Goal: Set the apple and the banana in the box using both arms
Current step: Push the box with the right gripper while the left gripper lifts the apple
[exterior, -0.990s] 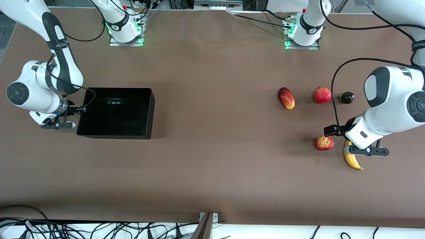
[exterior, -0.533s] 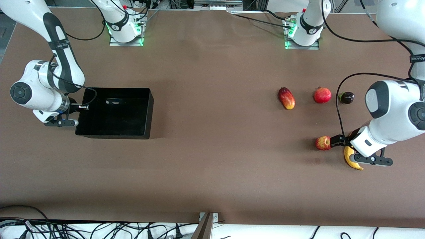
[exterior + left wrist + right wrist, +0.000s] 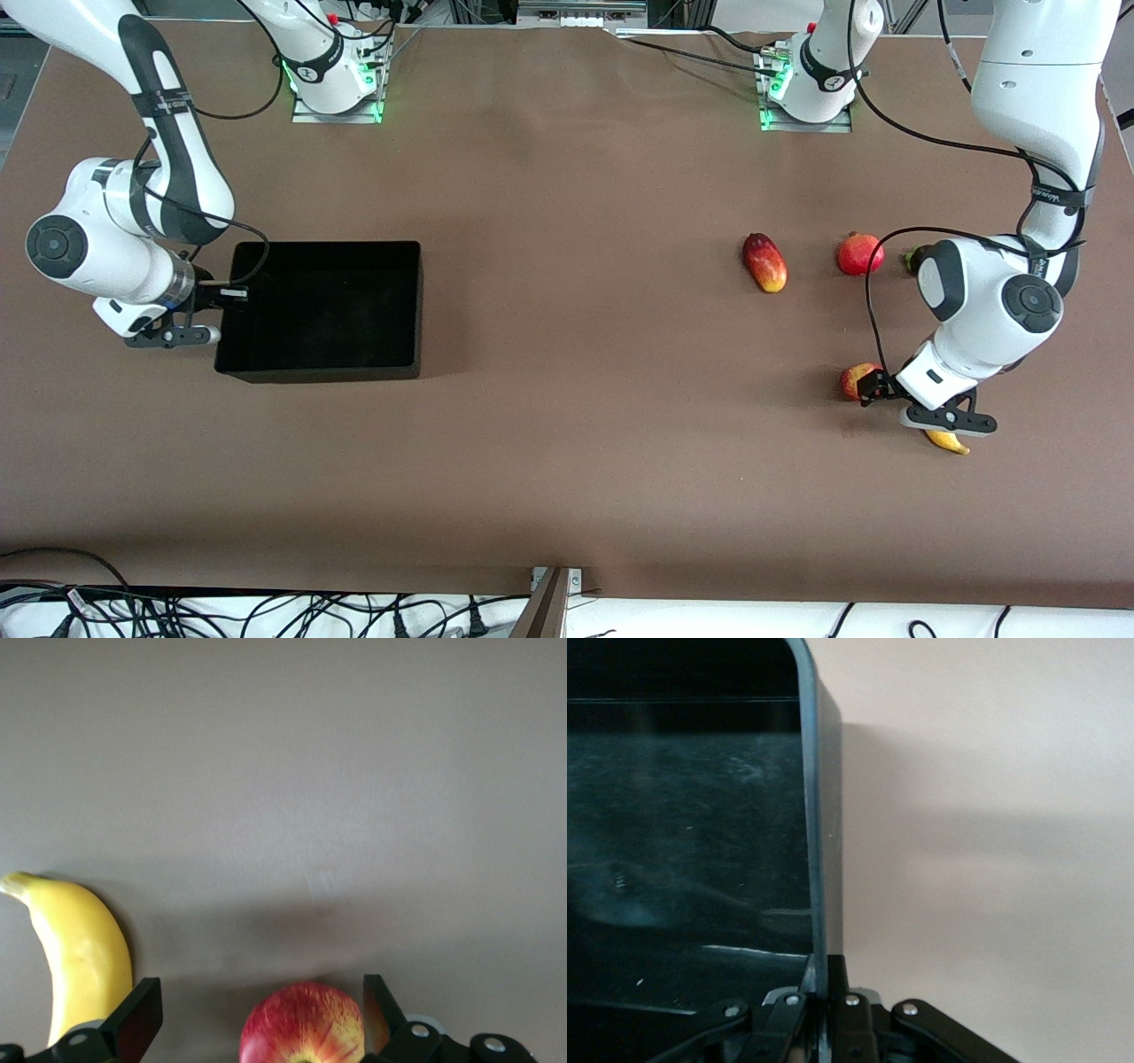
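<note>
The black box (image 3: 416, 306) stands at the right arm's end of the table. My right gripper (image 3: 199, 330) is shut on its end wall (image 3: 815, 815), the fingers (image 3: 855, 992) pinching the rim between them. The mottled red apple (image 3: 855, 379) lies at the left arm's end, with the yellow banana (image 3: 950, 441) beside it, mostly hidden under my left hand. My left gripper (image 3: 939, 421) hangs low over both fruits. In the left wrist view the apple (image 3: 306, 1028) sits between the open fingers (image 3: 142, 1019), close to one. The banana (image 3: 84, 957) lies outside the other.
Farther from the camera than the apple lie a red-yellow oval fruit (image 3: 765, 262), a smooth red round fruit (image 3: 860, 254) and a dark fruit (image 3: 911, 260) half hidden by the left arm. Bare brown table spans the middle.
My right gripper has shut on the box wall, and the box has slid slightly toward the left arm's end. The left arm has swung round, bringing its gripper from the banana toward the apple.
</note>
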Controlling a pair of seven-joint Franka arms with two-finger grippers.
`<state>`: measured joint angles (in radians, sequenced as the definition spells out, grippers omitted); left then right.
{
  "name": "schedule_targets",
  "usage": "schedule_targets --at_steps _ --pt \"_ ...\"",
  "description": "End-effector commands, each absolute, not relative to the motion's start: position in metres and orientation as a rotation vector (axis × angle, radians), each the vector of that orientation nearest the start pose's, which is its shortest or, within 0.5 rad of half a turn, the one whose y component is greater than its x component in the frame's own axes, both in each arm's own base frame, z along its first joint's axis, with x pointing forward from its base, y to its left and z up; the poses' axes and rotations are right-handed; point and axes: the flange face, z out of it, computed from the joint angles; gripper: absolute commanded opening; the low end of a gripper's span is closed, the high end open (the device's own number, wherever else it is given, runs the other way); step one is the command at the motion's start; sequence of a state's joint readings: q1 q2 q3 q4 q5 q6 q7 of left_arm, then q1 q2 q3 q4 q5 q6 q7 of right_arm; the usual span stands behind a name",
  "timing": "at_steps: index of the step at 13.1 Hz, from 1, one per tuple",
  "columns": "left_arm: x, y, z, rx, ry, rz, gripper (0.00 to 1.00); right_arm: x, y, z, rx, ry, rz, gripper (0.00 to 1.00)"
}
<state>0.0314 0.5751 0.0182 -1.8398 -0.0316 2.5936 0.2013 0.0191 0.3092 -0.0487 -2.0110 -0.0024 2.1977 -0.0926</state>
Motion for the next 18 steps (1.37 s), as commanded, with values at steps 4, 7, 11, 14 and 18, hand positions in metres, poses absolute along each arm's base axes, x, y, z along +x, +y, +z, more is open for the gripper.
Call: schedule_targets --at_steps 4,7,11,14,18 --pt "0.635 0.026 0.215 -3.098 0.22 -0.327 1.0 0.598 0.15 0.326 -3.102 0.001 0.157 0.0" --pt "0.632 0.02 0.207 -3.106 0.184 -0.345 1.0 0.583 0.242 0.326 -3.021 0.073 0.186 0.0" --pt "0.624 0.018 0.19 -3.107 0.147 -0.355 0.92 0.551 0.372 0.305 -3.032 0.17 0.201 0.0" --pt "0.624 0.02 0.181 -3.103 0.121 -0.39 0.77 0.537 0.43 0.285 -3.03 0.177 0.185 0.0" --pt "0.624 0.018 0.182 -3.113 0.005 -0.404 0.0 0.519 0.488 0.267 -3.016 0.147 0.147 0.0"
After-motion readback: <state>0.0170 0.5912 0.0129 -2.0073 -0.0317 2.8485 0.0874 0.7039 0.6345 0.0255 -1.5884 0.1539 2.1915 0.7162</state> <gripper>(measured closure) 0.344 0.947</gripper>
